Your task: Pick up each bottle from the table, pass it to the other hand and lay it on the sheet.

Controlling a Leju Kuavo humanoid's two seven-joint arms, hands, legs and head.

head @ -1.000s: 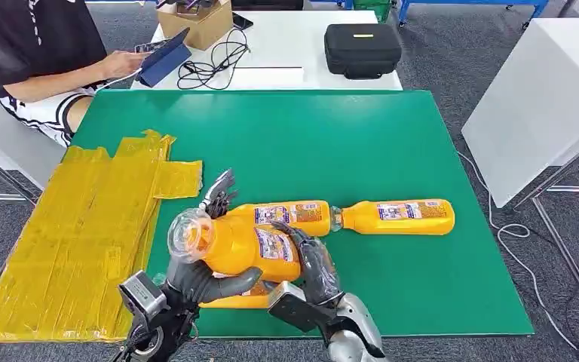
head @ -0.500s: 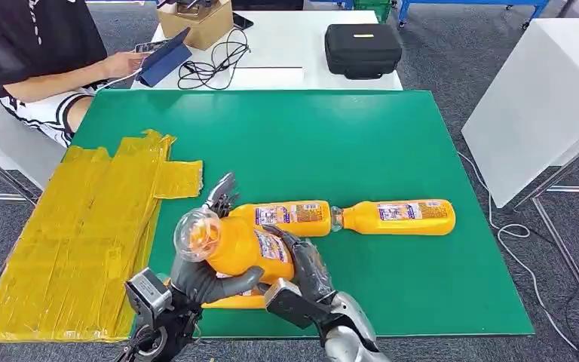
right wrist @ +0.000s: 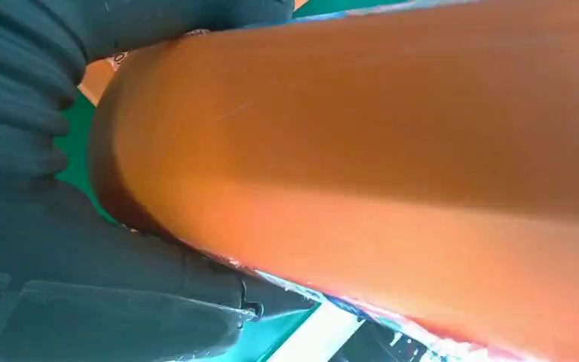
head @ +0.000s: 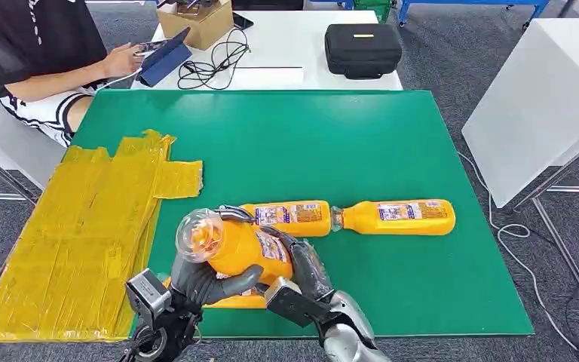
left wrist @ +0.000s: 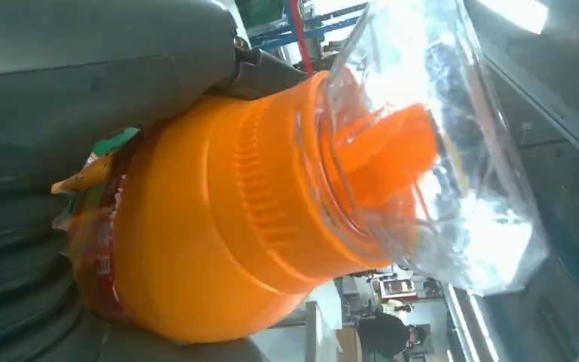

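The left hand (head: 209,280) has been curling its fingers fully around the orange bottle (head: 235,246), which the right hand (head: 307,273) is also gripping above the table (head: 362,143). The left wrist view is revealing the clear cap (left wrist: 452,151).

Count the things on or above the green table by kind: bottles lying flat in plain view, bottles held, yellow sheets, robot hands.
Bottles lying flat: 2, the middle bottle and the right bottle
Bottles held: 1, the held bottle
Yellow sheets: 1, the yellow sheet
Robot hands: 2, left hand and right hand
Total: 6
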